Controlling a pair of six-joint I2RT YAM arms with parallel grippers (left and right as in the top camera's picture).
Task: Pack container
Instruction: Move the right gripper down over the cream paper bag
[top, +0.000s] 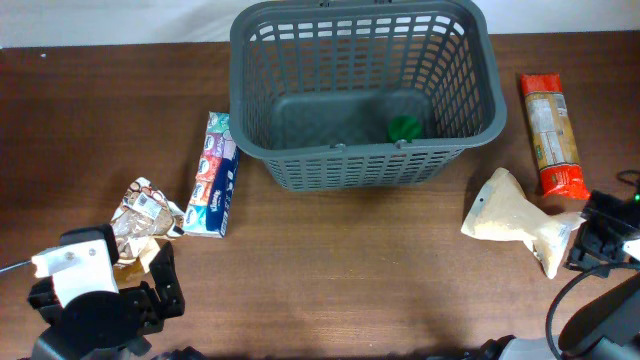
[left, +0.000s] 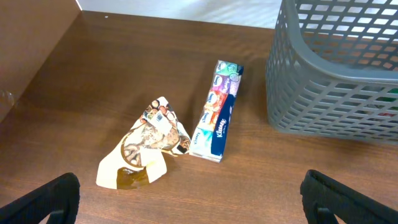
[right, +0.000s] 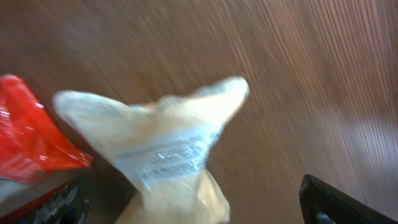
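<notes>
Grey slotted plastic is catching my eye first: the container is sitting upright at twelve o'clock on the table, with only a small green item lying on its base toward the right end. The right gripper is hanging at about four o'clock, just beside the beige pouch. Its wrist view is blurred, but it is showing the jaws parted, the pouch's near end lying between them, and nothing clamped yet. So I am judging the step in hand to be picking up that pouch. Doing it well means closing on the narrower near end rather than the fat belly. It also means keeping clear of the red pasta packet lying just beside it at three o'clock, and lifting high enough to clear the basket's rim before letting go over the bare base. The left gripper is hovering at eight o'clock, spread wide and holding nothing. It is facing the crumpled brown packet and the tissue pack, which are lying just beside each other.
</notes>
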